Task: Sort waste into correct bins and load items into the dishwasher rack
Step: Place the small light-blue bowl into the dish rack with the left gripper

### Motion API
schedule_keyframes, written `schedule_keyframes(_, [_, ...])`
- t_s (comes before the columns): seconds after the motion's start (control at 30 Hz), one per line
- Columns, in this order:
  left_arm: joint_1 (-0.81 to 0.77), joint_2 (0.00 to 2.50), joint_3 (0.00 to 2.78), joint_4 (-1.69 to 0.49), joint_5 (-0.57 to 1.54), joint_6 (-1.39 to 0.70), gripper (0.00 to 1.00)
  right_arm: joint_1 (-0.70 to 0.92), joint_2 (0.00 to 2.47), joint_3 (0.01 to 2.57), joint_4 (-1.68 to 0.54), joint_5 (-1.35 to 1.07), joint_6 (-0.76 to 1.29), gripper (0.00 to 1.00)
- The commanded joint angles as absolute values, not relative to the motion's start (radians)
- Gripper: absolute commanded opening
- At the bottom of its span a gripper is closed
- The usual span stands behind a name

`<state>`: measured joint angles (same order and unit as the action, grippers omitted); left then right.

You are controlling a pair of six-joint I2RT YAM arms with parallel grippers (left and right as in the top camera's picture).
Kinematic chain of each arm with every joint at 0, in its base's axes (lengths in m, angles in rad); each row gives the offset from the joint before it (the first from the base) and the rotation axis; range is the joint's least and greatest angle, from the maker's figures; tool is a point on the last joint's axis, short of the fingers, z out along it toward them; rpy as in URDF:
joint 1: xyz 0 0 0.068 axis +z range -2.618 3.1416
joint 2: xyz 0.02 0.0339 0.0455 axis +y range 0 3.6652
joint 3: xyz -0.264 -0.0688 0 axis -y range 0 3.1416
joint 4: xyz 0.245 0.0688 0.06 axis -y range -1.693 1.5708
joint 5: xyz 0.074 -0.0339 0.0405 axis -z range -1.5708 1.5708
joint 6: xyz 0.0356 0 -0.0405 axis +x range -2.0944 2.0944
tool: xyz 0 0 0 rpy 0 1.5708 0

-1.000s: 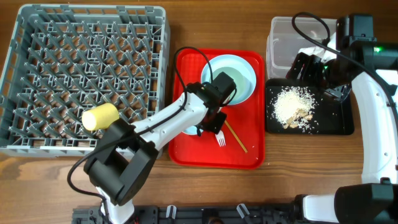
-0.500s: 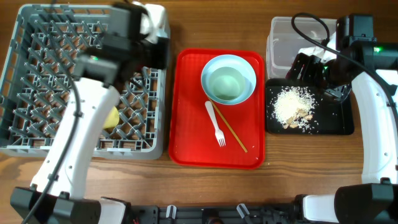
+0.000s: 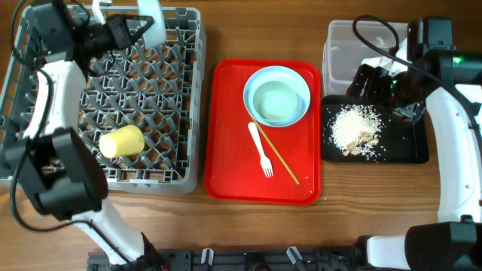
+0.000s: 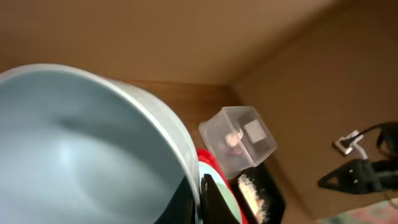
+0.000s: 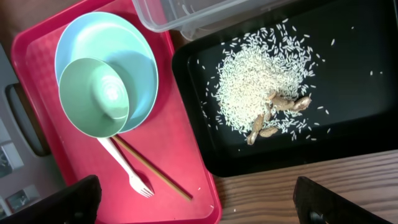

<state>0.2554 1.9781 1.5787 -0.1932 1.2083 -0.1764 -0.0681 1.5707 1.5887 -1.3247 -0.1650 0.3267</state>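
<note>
L fingers (image 4: 214,202) closed on rim of pale blue bowl (image 4: 74,155), held over far edge of grey rack (image 3: 166,98), far left. Yellow cup (image 3: 122,141) lies in rack, nearer. R fingers (image 5: 68,202) spread wide, gripping nothing, above black tray (image 5: 348,112) w/ rice (image 5: 249,87). Red tray (image 3: 226,150) mid: plate (image 3: 300,81), 2nd bowl (image 3: 275,102), fork (image 3: 261,150), chopstick (image 3: 282,162). Wooden tabletop (image 3: 361,211), brown grain; plain tan walls (image 4: 186,37) behind. Clear tub (image 4: 239,146) has white sticker (image 4: 253,129), unreadable.
</note>
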Motion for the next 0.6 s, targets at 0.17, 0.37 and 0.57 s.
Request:
schedule_keyframes(0.17, [0.311,2.144,1.584,-0.034,1.338,-0.453,0.04,-0.067,1.556,1.609,-1.324,-0.180,0.313,1.00])
schedule_keyframes(0.37, [0.391,2.160,1.584,-0.072,1.327,-0.453,0.07,-0.067,1.556,1.609,-1.325,-0.181,0.314,1.00])
schedule_keyframes(0.57, [0.456,2.160,1.584,-0.130,1.327,-0.453,0.14,-0.067,1.556,1.609,-1.323,-0.181,0.315,1.00])
